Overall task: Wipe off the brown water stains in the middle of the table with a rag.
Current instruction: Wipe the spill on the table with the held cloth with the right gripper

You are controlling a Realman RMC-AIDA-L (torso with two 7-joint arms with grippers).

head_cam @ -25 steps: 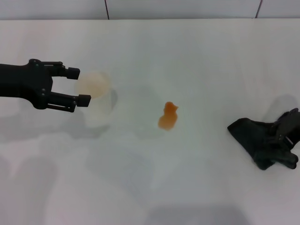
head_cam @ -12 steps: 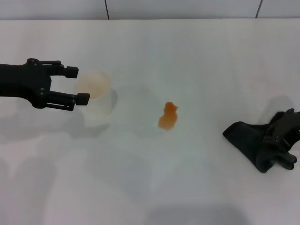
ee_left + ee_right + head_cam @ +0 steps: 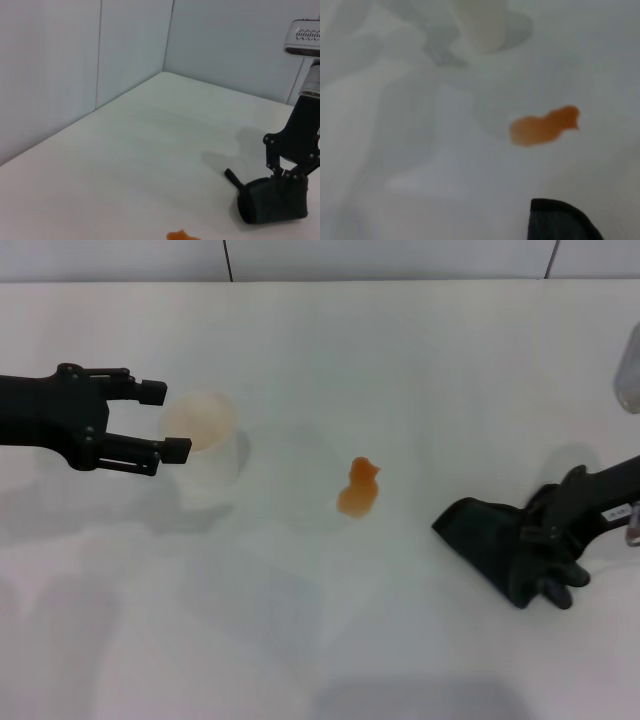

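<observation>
The right gripper is clamping the rag on the desk, apart from the brown water stains; wiping is not yet starting; the left gripper is hovering wide open beside a paper cup.

The head camera looks steeply down from above onto the large plain white table, taking in both arms. The left wrist camera sits low, facing across the tabletop toward the right gripper and the grey wall panels behind it. The right wrist camera hangs close over the surface, looking ahead of its tool. All three share the small orange-brown liquid blotch.
</observation>
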